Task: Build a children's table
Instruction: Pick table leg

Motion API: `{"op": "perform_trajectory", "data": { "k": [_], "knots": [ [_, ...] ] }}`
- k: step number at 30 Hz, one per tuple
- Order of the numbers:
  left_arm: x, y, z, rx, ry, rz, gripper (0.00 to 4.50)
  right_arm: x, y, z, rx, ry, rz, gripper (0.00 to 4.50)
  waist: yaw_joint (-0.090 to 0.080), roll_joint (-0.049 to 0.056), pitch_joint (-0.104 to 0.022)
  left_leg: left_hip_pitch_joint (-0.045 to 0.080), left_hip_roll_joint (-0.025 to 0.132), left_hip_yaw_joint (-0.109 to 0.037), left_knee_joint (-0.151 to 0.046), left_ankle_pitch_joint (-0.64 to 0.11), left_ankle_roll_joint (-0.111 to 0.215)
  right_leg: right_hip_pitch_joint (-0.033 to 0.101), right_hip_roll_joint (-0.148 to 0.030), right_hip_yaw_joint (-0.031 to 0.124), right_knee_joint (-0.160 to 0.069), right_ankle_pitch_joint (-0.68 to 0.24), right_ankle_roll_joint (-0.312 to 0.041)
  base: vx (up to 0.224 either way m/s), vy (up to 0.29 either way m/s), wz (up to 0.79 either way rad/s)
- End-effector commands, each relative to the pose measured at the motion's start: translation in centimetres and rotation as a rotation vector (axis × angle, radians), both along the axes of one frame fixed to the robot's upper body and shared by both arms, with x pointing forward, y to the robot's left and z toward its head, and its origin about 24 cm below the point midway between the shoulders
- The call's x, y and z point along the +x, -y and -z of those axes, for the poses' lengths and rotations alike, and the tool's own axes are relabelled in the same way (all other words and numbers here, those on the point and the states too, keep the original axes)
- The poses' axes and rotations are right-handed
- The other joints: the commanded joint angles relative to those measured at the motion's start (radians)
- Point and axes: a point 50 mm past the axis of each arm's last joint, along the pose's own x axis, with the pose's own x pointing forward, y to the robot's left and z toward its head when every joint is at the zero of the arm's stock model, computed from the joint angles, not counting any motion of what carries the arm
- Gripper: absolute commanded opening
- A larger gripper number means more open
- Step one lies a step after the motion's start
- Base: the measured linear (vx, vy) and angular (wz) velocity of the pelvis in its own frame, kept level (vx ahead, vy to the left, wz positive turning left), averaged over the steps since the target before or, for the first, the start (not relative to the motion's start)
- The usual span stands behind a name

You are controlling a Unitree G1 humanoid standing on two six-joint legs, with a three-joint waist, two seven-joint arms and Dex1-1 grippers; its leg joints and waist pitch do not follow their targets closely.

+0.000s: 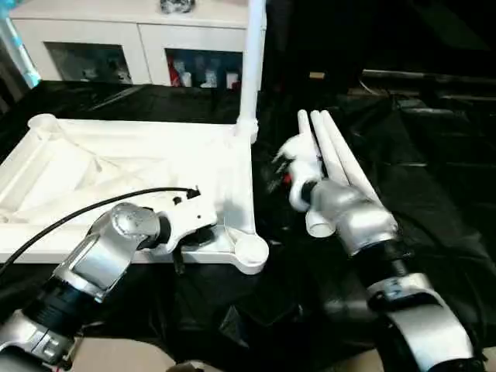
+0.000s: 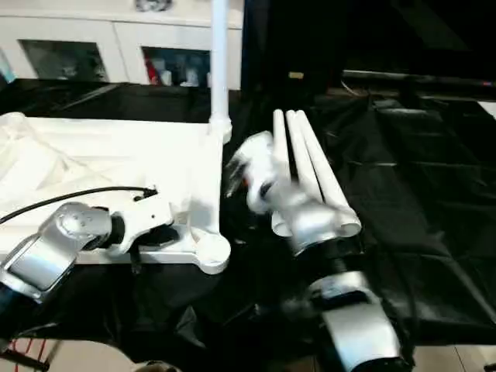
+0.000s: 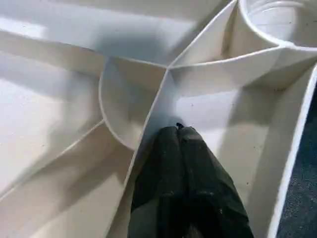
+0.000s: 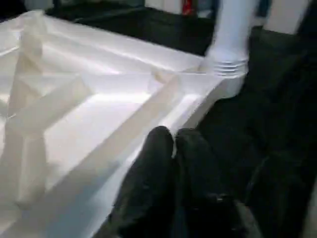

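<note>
Perhaps a home room: white glass-door cabinet point(image 1: 139, 46), black-draped floor point(image 1: 434, 201).

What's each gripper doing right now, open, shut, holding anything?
Left gripper: shut, empty, over the ribbed underside of the tabletop.
Right gripper: shut, empty, beside the tabletop's edge.

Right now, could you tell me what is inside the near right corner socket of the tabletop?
The near right corner socket looks empty, though its floor is hidden. The far right socket holds an upright leg.
</note>
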Motion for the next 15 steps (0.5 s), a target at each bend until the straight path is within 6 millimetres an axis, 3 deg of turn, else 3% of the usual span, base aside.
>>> {"op": "perform_trajectory", "data": {
  "k": [1,2,4,5,6,7,9,11,15],
  "knots": [
    [0.8,-0.5,-1.8,-0.043,0.083,-0.028,0.00,0.5,1.3,-0.5,-0.026,-0.014,0.089,0.55,0.002,0.020,-0.069,0.020,0.030,-0.013,-0.067,-0.241,-0.051,0.046,-0.072,0.054,-0.077,-0.208,-0.177,0.000,0.000,0.00],
    [0.8,-0.3,-2.2,-0.072,0.092,-0.026,0.00,0.6,1.8,-0.4,-0.047,-0.023,0.126,0.77,0.003,0.019,-0.069,0.020,0.030,-0.013,-0.067,-0.241,-0.054,0.047,-0.072,0.054,-0.077,-0.210,-0.176,0.000,0.000,0.00],
    [0.7,0.3,-3.1,-0.138,0.091,-0.015,0.00,0.9,2.6,-0.3,-0.066,-0.046,0.186,0.81,0.003,0.016,-0.069,0.021,0.030,-0.012,-0.066,-0.235,-0.059,0.046,-0.074,0.055,-0.074,-0.208,-0.177,0.000,0.000,0.00],
    [0.5,0.6,-3.5,-0.170,0.076,-0.007,0.34,1.0,3.0,-0.2,-0.074,-0.059,0.214,0.97,0.005,0.017,-0.070,0.021,0.030,-0.012,-0.065,-0.236,-0.058,0.045,-0.074,0.054,-0.075,-0.208,-0.180,0.000,0.000,0.00],
    [0.3,1.0,-3.9,-0.200,0.063,0.013,0.34,1.1,3.4,-0.1,-0.081,-0.077,0.242,0.97,0.005,0.012,-0.070,0.020,0.030,-0.011,-0.065,-0.226,-0.057,0.047,-0.073,0.055,-0.072,-0.197,-0.181,0.000,0.000,0.00],
    [0.1,1.4,-4.3,-0.234,0.053,0.033,0.42,1.2,3.7,0.0,-0.090,-0.101,0.265,1.19,0.006,0.012,-0.070,0.019,0.030,-0.011,-0.065,-0.213,-0.054,0.048,-0.073,0.054,-0.071,-0.186,-0.184,0.000,0.000,0.00],
    [-0.1,2.0,-4.8,-0.280,0.035,0.056,0.42,1.3,4.0,0.2,-0.106,-0.129,0.290,1.22,0.006,0.011,-0.070,0.017,0.028,-0.009,-0.063,-0.205,-0.052,0.048,-0.072,0.055,-0.069,-0.173,-0.183,0.000,0.000,0.00],
    [-0.6,2.9,-5.3,-0.346,-0.001,0.089,0.85,1.3,4.4,0.6,-0.122,-0.173,0.321,1.54,0.006,0.004,-0.070,0.014,0.027,-0.007,-0.062,-0.194,-0.045,0.051,-0.072,0.055,-0.070,-0.174,-0.179,0.000,0.000,0.00],
    [-0.8,3.8,-5.7,-0.401,-0.001,0.106,1.05,1.4,4.7,1.1,-0.138,-0.231,0.374,1.73,0.005,0.001,-0.069,0.014,0.026,-0.006,-0.061,-0.195,-0.044,0.049,-0.072,0.054,-0.074,-0.209,-0.161,0.000,0.000,0.00]
  ]
}}
